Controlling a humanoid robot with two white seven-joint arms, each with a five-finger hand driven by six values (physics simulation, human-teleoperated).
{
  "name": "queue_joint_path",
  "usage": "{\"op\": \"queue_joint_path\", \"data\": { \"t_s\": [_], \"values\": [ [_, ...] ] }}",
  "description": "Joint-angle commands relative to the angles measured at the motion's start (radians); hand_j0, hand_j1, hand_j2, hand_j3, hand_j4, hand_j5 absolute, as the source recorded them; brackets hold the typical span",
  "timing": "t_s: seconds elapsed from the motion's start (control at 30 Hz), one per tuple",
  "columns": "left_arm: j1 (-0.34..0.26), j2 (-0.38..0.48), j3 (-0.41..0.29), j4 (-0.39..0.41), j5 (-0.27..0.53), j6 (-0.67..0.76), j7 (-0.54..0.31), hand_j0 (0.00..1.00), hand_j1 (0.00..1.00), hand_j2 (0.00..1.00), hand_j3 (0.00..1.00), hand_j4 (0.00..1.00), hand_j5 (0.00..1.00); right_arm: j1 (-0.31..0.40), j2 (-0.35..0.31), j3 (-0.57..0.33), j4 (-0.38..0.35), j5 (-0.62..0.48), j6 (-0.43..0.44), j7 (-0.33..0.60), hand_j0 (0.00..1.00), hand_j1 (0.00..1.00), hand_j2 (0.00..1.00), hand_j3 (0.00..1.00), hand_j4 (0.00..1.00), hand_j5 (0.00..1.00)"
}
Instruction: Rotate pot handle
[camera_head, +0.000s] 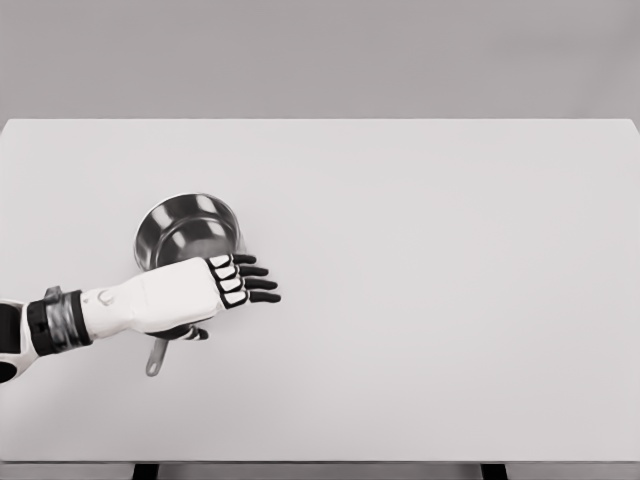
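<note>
The pot (190, 228), a shiny steel one, stood on the left half of the table (430, 300), nearer the middle than the left edge and about midway between the far and near edges. Its handle (155, 358) ran from the bowl toward the near edge, and only its tip showed below the forearm. The left hand (205, 288) lay across the near rim of the pot and over the handle's root, its four fingers (255, 284) stretched out flat toward the right and the thumb (188, 333) tucked underneath, close to the handle.

Whether the thumb actually pressed the handle, or merely sat beside it, could not be told; the palm hid the join of handle and bowl. So the hand looked wide and flat rather than clenched, with no sure hold on anything.

The risk from here was a poor purchase: with the fingers extended, a sideways sweep could slip over the thin handle, or push the whole pot across the smooth table instead of turning it. A light pot might also tip at the rim under downward pressure.

The right arm was nowhere in view.
</note>
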Motion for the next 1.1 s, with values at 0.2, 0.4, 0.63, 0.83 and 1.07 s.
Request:
{"op": "queue_joint_path", "data": {
  "t_s": [0.2,0.4,0.63,0.83,1.07],
  "values": [
    [0.002,0.049,0.006,-0.002,0.0,0.001,0.001,1.0,1.0,1.0,1.0,1.0,1.0,0.002,0.0,0.0,0.0,0.0,0.0,0.0,1.0,1.0,1.0,1.0,1.0,1.0],
    [0.0,0.084,0.014,-0.002,0.007,0.001,0.001,1.0,1.0,1.0,1.0,1.0,1.0,0.0,0.0,0.0,0.0,0.0,0.0,0.0,1.0,1.0,1.0,1.0,1.0,1.0],
    [-0.002,0.107,0.049,-0.002,0.009,0.001,0.001,1.0,1.0,1.0,1.0,1.0,1.0,0.0,0.0,0.0,0.0,0.0,0.0,0.0,1.0,1.0,1.0,1.0,1.0,1.0],
    [0.0,0.124,0.078,-0.002,0.011,0.001,0.001,1.0,1.0,1.0,1.0,1.0,1.0,0.0,0.0,0.0,0.0,0.0,0.0,0.0,1.0,1.0,1.0,1.0,1.0,1.0],
    [0.0,0.144,0.088,0.0,0.009,0.001,0.001,1.0,1.0,1.0,1.0,1.0,1.0,0.0,0.0,0.0,0.0,0.0,-0.001,0.0,1.0,1.0,1.0,1.0,1.0,1.0]
  ]
}}
